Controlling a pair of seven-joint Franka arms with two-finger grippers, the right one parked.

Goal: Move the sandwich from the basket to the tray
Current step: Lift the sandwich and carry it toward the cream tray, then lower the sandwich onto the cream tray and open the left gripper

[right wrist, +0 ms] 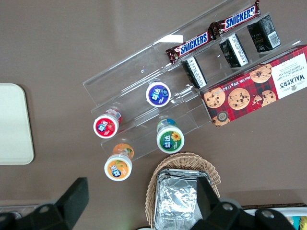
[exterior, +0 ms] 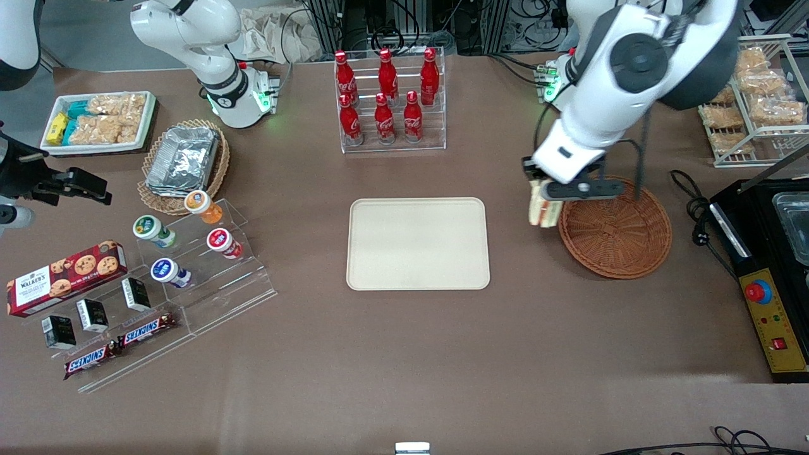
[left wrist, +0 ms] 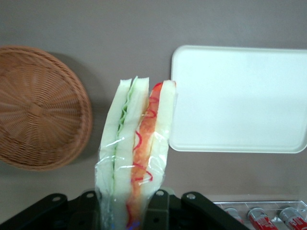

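Observation:
My left gripper [exterior: 548, 201] is shut on the wrapped sandwich [exterior: 543, 208], a pale bread wedge with green and red-orange filling [left wrist: 136, 143]. It hangs above the table between the reddish-brown wicker basket [exterior: 616, 229] and the cream tray [exterior: 418, 244], just beside the basket's rim. The basket [left wrist: 38, 108] holds nothing inside. The tray [left wrist: 240, 98] has nothing on it. Black fingers [left wrist: 160, 211] press the sandwich on both sides.
A clear rack of red cola bottles [exterior: 389, 101] stands farther from the front camera than the tray. Toward the parked arm's end lie a tan basket with a foil container [exterior: 183, 161], yogurt cups, snack bars and a cookie box. A black appliance [exterior: 768, 253] sits beside the basket.

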